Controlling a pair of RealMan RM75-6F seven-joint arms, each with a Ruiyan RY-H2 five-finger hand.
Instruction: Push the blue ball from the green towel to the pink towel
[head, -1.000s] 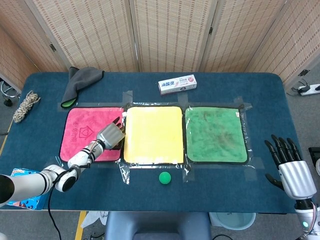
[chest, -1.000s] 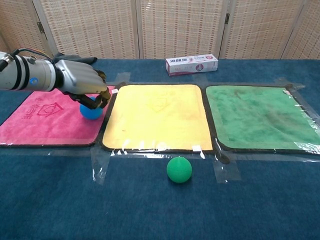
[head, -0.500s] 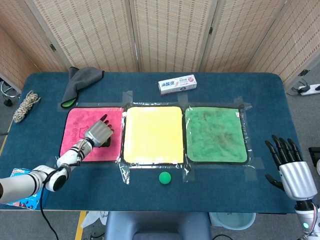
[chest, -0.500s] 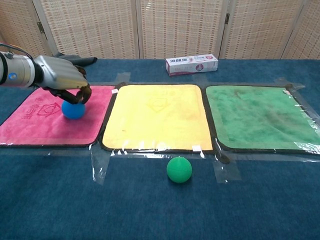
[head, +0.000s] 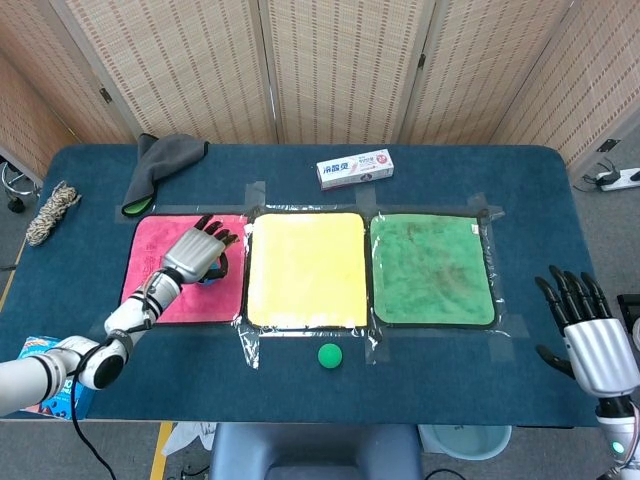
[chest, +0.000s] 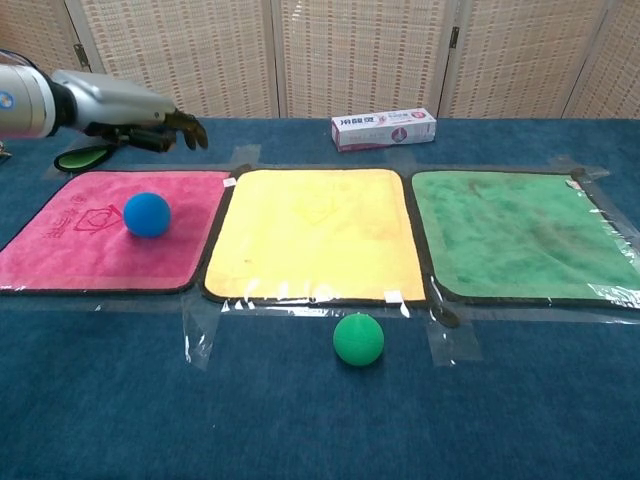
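The blue ball (chest: 147, 214) rests on the pink towel (chest: 80, 250), apart from any hand. In the head view only a sliver of the blue ball (head: 213, 272) shows past my left hand (head: 196, 252). My left hand (chest: 135, 108) hovers above and behind the ball with its fingers spread, holding nothing. The green towel (head: 432, 268) at the right has nothing on it. My right hand (head: 590, 335) stays open near the table's right front corner, out of the chest view.
A yellow towel (head: 305, 268) lies between the pink towel (head: 150, 235) and the green one. A green ball (chest: 358, 339) sits on the blue table in front of it. A toothpaste box (head: 354, 168) lies behind the yellow towel, a grey cloth (head: 160, 165) and a rope coil (head: 52, 212) further back and left.
My left hand rolled the blue ball leftward from the pink towel's right edge toward its middle, then lifted off it and rose behind it. The ball now lies uncovered.
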